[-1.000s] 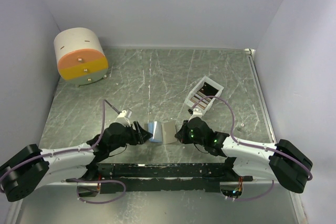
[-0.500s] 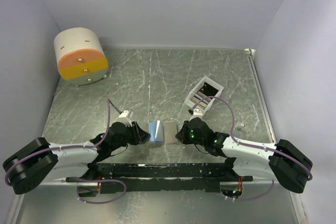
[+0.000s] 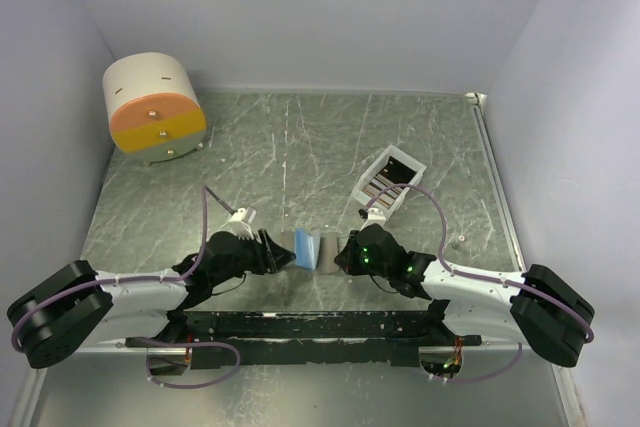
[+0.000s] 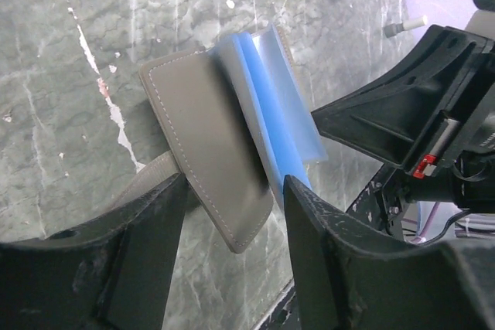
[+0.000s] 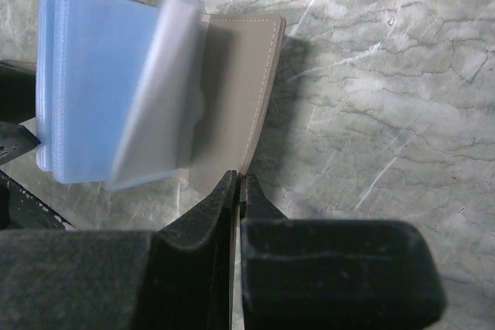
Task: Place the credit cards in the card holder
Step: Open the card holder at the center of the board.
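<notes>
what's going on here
Two arms are handling the wallet between them. The right gripper is shut on the edge of one grey cover. The left gripper is open, its fingers on either side of the other cover, with the blue sleeves fanned out between. No card is in yet: the cards appear to sit in the white tray behind.

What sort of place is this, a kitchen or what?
Probably a robot test cell: plain pale walls box in a marbled grey table, with the left arm and right arm bolted at its near edge.
</notes>
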Tool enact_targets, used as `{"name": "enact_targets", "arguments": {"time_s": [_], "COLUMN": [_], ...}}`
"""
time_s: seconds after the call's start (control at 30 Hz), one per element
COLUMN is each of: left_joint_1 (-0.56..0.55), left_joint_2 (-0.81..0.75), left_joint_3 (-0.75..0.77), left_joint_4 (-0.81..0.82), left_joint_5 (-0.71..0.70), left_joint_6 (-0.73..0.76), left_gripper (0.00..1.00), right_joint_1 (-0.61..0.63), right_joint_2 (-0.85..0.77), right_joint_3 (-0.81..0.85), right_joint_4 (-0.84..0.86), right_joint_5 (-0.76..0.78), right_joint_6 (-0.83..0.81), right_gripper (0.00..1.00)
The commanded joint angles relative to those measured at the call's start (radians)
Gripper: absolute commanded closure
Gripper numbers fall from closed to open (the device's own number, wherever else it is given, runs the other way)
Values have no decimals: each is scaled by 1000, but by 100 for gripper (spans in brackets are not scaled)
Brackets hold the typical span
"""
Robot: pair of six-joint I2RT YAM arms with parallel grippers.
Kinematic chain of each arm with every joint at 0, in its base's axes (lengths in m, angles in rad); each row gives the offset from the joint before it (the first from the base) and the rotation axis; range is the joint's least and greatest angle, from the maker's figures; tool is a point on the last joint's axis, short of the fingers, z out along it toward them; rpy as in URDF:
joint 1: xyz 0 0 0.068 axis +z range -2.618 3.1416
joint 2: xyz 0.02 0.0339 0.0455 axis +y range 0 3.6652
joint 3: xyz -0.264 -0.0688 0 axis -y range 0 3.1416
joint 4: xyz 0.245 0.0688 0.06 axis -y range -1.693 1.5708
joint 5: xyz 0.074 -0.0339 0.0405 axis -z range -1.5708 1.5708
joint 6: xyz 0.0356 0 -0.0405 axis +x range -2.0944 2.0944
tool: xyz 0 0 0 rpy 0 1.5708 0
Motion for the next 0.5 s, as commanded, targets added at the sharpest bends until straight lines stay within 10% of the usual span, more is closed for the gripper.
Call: {"name": "enact_targets", "arguments": {"time_s": [0.0,0.47], "left_joint_1": [-4,-4], "left_joint_2": [-38,-54], "left_joint_3": [41,47], "left_joint_4": [39,-21], "left_joint_5": [52,24], "left_joint_6": [-3,8], "left_gripper": [34,31], "right_joint_1": [3,3], "right_joint_2": [6,-53], "right_joint_3": [14,61], "right_joint_4": [30,-23], "right_joint_5": [-18,-28], "right_joint_6": [-6,-34], "right_gripper": [100,100]}}
